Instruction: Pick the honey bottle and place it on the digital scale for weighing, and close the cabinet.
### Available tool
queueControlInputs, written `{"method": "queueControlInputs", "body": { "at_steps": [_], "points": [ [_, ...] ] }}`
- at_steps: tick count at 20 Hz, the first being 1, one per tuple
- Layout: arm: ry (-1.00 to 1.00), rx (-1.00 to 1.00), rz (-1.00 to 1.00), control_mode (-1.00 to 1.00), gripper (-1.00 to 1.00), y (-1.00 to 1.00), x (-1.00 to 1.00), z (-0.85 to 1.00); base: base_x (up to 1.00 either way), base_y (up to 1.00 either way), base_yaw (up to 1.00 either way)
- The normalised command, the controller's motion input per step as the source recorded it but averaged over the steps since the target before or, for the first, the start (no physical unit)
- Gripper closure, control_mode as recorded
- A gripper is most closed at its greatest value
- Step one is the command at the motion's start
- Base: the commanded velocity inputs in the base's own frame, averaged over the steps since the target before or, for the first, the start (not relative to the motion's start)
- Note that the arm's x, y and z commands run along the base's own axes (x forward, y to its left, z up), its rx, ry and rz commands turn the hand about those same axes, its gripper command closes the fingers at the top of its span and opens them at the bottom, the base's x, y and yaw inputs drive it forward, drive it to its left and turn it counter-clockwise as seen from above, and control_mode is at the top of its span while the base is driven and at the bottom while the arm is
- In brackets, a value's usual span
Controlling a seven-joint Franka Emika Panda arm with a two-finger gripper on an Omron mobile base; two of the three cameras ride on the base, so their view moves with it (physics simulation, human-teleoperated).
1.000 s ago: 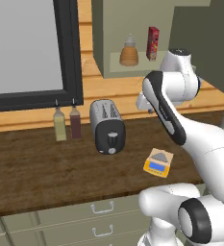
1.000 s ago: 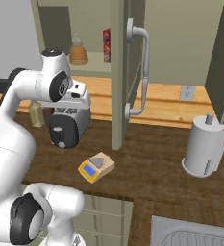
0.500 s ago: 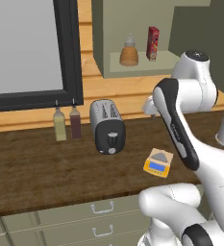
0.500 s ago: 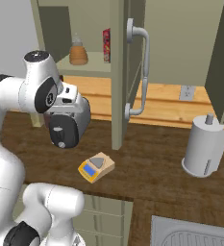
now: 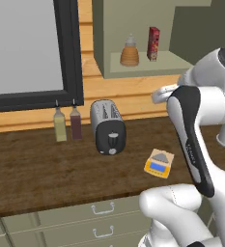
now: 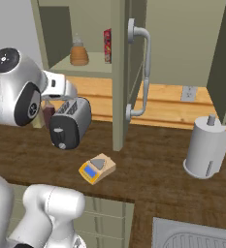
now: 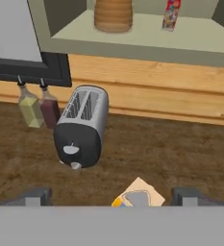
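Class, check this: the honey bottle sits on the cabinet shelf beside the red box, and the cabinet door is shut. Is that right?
Not quite. The honey bottle does sit on the shelf beside the red box, but the cabinet door stands open, as the right base view shows.

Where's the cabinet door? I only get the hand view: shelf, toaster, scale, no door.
Observer: In the right base view the cabinet door stands open, edge-on to the camera, right of the shelf that holds the honey bottle.
Operator: Handle?
Observer: A long silver bar handle runs vertically on the door's right-hand face.
Operator: Anything on the counter that side?
Observer: A paper towel roll stands on the counter right of the door, apart from it.
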Motion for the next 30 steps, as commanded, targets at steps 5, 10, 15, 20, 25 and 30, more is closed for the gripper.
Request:
{"method": "queueControlInputs", "body": {
  "at_steps": [5,10,15,20,25,30],
  "points": [
    [-0.02,0.00,0.00,-1.00,-1.00,0.00,0.00,0.68,0.00,0.00,0.00],
    [-0.21,0.00,0.00,-1.00,-1.00,0.00,0.00,0.49,0.00,0.00,0.00],
    [-0.36,0.01,0.03,-1.00,-1.00,0.00,0.05,0.28,0.00,0.00,0.00],
    [-0.04,0.08,0.06,-1.00,-1.00,0.00,0.25,0.05,0.00,0.00,0.00],
    [-0.12,0.10,0.04,-1.00,-1.00,0.00,0.28,0.12,0.00,0.00,0.00],
    [-0.21,0.01,0.00,-1.00,-1.00,0.03,0.13,0.17,0.00,0.00,0.00]
  ]
}}
